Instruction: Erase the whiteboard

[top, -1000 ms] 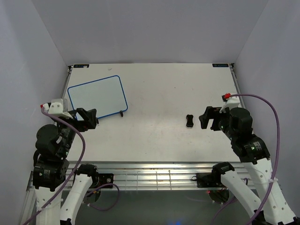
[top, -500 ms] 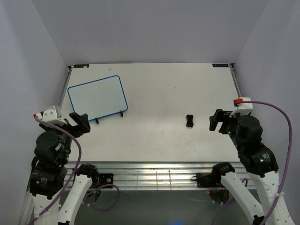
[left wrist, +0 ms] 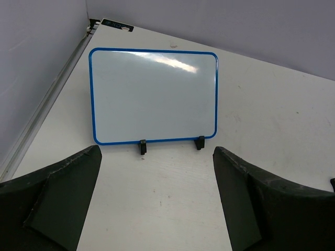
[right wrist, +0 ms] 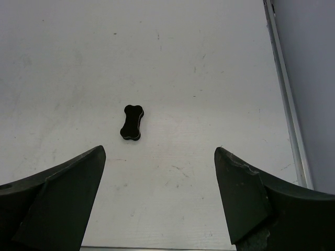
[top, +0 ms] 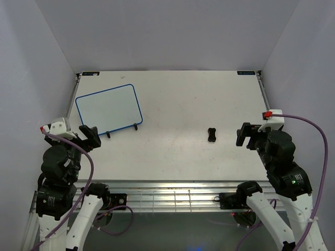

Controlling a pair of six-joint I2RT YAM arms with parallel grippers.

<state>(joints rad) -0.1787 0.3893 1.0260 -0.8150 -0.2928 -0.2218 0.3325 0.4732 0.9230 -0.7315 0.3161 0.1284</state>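
I'm working a lab test cell, not a home; plain white table (top: 183,99) boxed in by bare pale walls (top: 157,31); metal rail frame (top: 172,191) along the near edge; robot arms (top: 282,162) bolted there; purple cables (top: 293,116) trailing.

No legible text, corner label (left wrist: 116,24) — blurred

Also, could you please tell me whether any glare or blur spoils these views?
Left wrist: a soft glare streak crosses the upper part of the whiteboard, which is otherwise sharp; top external: even light, faint shadows, and a bright reflection on the metal rail; right wrist: the black eraser is crisp, while the right claw looms dark in the foreground.
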